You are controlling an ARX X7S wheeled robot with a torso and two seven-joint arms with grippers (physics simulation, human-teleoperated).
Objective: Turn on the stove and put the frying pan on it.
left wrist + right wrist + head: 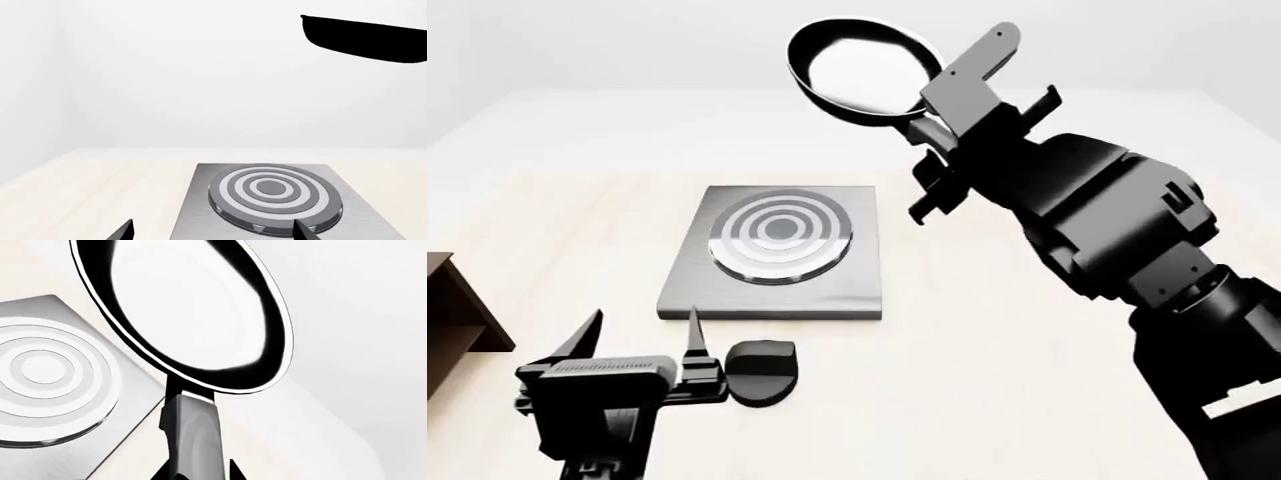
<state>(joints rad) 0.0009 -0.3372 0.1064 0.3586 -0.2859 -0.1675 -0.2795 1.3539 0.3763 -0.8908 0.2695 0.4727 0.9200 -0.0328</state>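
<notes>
At the near left of the pale wooden bench, my left claw hung with its two pointed fingers spread wide and nothing between them. Just beside its right finger lay the small round black knob; whether finger and knob touched, I could not tell. A corner of a dark brown wooden shelf showed at the far left edge.

Beyond the knob sat the flat square grey metal stove, its round burner of concentric rings bare. Nothing in view told me whether it was on.

Further right and well above the bench, my right claw was closed around the long black handle of the round shallow black frying pan, which hung in the air beyond the stove's far right corner, tilted, its glossy inside facing me.

I judged the pan stiff and fairly heavy, its weight sitting far out from my grip, so it would tend to droop or twist about the handle. The smooth handle looked slippery; a hold nearer the bowl would have steadied it. It seemed sturdy rather than fragile, though a hard landing might jolt the stove. The knob looked small and low, best pinched across its sides.
</notes>
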